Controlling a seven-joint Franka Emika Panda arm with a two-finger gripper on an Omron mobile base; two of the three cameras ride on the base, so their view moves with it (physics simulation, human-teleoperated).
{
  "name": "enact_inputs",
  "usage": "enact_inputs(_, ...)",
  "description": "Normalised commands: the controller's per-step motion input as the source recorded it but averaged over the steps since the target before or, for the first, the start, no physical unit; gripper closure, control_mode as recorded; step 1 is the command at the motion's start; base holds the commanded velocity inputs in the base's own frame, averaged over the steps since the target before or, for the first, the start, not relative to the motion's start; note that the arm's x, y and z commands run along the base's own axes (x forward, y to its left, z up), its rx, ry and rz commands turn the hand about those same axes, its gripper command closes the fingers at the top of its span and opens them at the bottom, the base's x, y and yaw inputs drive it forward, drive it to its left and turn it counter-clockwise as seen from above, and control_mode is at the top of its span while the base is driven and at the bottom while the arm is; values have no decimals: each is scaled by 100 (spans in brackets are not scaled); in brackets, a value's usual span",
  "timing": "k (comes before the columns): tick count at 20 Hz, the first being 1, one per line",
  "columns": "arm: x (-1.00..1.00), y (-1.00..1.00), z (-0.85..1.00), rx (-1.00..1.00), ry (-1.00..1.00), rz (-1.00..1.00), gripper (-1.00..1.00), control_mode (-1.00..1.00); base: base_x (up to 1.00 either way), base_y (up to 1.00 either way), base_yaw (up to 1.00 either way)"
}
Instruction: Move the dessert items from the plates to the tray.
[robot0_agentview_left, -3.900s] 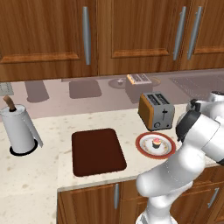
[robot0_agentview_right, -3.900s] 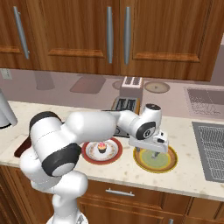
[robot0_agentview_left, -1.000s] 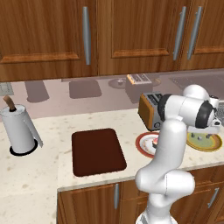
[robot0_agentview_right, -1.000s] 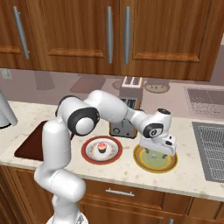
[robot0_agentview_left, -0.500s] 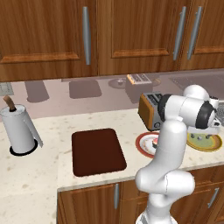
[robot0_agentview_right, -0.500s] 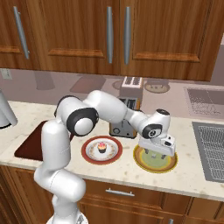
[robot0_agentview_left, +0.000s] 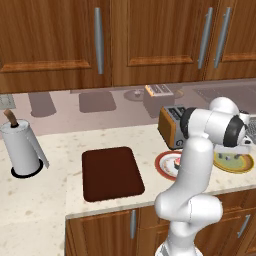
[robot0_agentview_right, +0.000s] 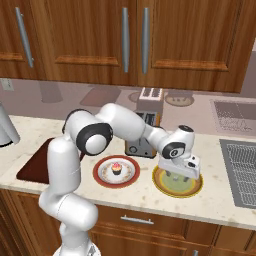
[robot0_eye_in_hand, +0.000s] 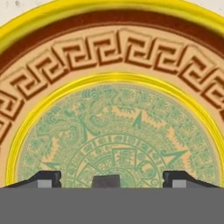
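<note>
Dessert items are not yet on the tray, and the step in hand is judged to be the pick-up from the yellow-green plate. In the hand view the gripper is held low over that plate's patterned centre, its jaws spread wide and nothing clamped between them. A small dark block is seen between the fingertips at the bottom edge. Whether it is the pale morsel or part of the hand cannot be told.

In the right base view the gripper is pointed down at the yellow-green plate, near the counter's front edge. At nine o'clock of this plate, just beside it, the white plate with the red-brown rim is set, and the cupcake stands upright at its middle, untouched. Farther along at nine o'clock, well apart and past the arm, the dark brown tray lies flat. In the left base view the tray is seen bare, with the cupcake on the white plate at its three o'clock. Behind the plates, at about eleven o'clock of the yellow-green one, the toaster stands by the wall.

For the next move a short descent and a closing of the jaws on the morsel would be called for. A lift and a long carry toward nine o'clock, over the cupcake to the tray, would be needed after that. So tiny a piece could easily be missed or pinched askew.
</note>
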Motion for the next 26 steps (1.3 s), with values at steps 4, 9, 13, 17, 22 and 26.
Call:
enact_inputs(4, -8, 0, -2, 0, 3, 0, 100, -100, 0, 0, 0)
enact_inputs(9, -7, 0, -6, 0, 5, 0, 100, -100, 0, 0, 0)
enact_inputs(13, 0, 0, -2, 0, 1, 0, 100, -100, 0, 0, 0)
enact_inputs(17, -11, 0, 2, 0, -1, 0, 100, -100, 0, 0, 0)
enact_inputs(22, -37, 8, 21, 0, -5, 0, 100, -100, 0, 0, 0)
enact_inputs(26, -46, 27, 41, 0, -16, 0, 100, -100, 0, 0, 0)
